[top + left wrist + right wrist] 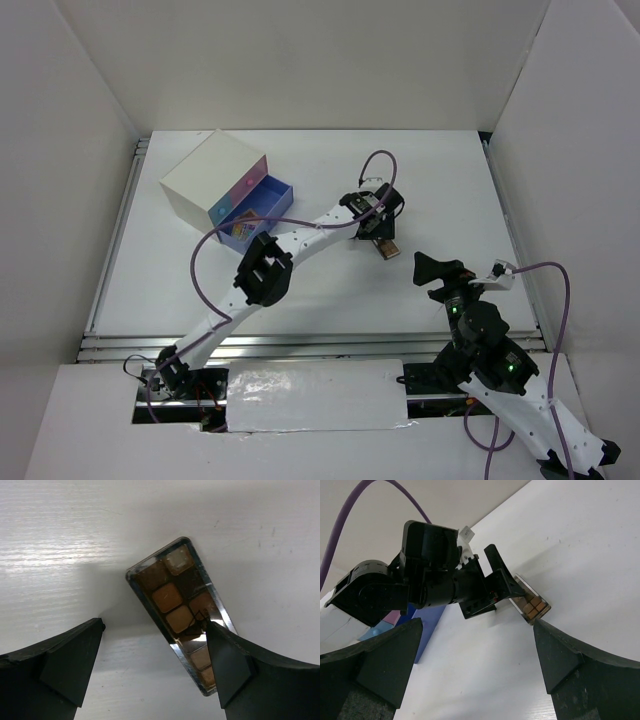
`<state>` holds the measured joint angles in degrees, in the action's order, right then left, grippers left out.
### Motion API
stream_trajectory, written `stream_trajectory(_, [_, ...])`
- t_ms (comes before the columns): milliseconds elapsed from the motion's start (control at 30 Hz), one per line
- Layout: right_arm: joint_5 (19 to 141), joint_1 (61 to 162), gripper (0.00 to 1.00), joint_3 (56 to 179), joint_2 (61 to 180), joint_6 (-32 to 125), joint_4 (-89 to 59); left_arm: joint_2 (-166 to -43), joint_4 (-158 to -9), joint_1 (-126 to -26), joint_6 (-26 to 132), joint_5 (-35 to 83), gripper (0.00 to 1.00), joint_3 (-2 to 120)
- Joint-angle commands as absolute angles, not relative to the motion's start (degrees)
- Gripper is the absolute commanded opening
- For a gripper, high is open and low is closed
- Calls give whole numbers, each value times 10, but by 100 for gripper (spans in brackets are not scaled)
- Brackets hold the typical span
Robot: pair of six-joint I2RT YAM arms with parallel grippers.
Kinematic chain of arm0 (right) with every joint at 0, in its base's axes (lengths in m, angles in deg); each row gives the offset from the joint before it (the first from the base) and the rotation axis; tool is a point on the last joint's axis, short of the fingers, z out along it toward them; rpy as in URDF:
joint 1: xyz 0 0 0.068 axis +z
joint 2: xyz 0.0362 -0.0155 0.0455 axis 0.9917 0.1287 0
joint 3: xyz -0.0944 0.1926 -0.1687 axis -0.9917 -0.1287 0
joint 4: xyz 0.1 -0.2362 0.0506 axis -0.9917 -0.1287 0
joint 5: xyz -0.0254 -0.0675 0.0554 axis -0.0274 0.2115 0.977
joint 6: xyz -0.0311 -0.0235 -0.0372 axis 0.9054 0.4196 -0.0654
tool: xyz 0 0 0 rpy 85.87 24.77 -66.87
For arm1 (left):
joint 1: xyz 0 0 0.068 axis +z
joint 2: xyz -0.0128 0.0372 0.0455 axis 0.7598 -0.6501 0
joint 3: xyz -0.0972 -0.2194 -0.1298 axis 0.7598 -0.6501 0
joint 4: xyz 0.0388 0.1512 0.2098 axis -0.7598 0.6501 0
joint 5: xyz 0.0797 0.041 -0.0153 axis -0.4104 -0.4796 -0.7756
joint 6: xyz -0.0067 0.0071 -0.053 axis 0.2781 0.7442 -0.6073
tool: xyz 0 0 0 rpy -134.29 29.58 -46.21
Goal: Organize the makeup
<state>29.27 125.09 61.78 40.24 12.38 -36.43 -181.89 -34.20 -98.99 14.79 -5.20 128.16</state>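
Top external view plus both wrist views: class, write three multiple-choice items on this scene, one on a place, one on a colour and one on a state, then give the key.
1. Where is the long clear-cased eyeshadow palette?
A. inside a drawer
B. on the white table
C. on top of the box

2. What colour is the open drawer of the white box?
A. blue
B. green
C. red

3. How is the left gripper?
A. shut on the palette
B. open
C. out of view

Key:
1 B, it lies flat on the table below the left gripper.
2 A, its walls are blue.
3 B, its fingers stand wide apart.
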Motion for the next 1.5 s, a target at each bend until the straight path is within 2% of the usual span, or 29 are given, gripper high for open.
stream_trajectory(0, [285,1249,100,621,208,122,-362,-1897,-158,-967,201,-79,98,1163])
stream_trajectory(133, [285,1250,100,619,209,124,-359,-1821,-229,-961,201,-74,99,1018])
stream_trajectory(233, [288,1250,99,617,215,126,-354,-1748,-286,-965,198,-65,99,967])
stream_trajectory(333, [286,1251,99,617,223,126,-350,-1663,-355,-981,191,-61,99,947])
stream_trajectory(500, [272,1251,99,619,225,126,-352,-1601,-432,-1002,164,-31,99,984])
stream_trajectory(667, [268,1251,99,618,224,123,-353,-1625,-464,-1024,159,-20,99,1100])
stream_trajectory(900, [260,1251,99,622,232,119,-360,-1753,-406,-1024,104,-47,99,1269])
stream_trajectory(1000, [261,1252,99,617,224,120,-358,-1774,-458,-1022,125,-24,99,1240])
stream_trajectory(1167, [263,1252,99,617,213,123,-360,-1803,-601,-1046,275,30,99,1229])
stream_trajectory(1267, [266,1251,99,617,210,125,-361,-1819,-604,-1055,294,13,99,1263])
stream_trajectory(1467, [272,1252,99,614,207,125,-359,-1837,-509,-1032,228,-21,99,1261])
